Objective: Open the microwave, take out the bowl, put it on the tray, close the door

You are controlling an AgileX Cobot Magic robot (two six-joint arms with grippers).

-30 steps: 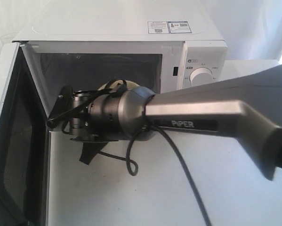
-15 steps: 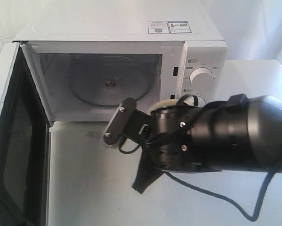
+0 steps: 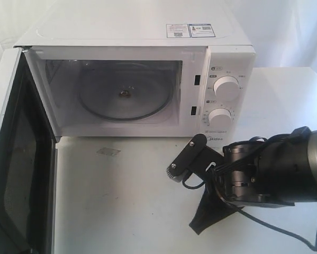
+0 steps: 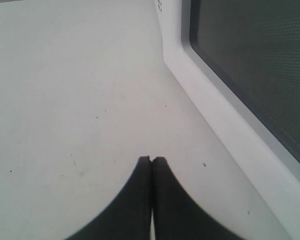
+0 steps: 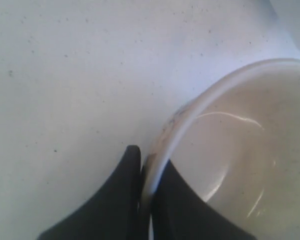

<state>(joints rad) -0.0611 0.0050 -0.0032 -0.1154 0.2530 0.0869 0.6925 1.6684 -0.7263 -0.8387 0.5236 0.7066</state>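
Pinching the rim of the bowl [image 5: 240,150] between its two fingers, my right gripper [image 5: 145,159] was over the white table [image 5: 64,75], near and to the right, in front of the microwave [image 3: 121,26] and just below its dials [image 3: 226,86]. In the exterior view my own arm hid the bowl. The door [image 3: 10,132] stood swung wide to the left, and the glass turntable [image 3: 124,98] showed inside. My left gripper [image 4: 151,160] was pressed together on nothing, well above the table, just beside the door's dark window.
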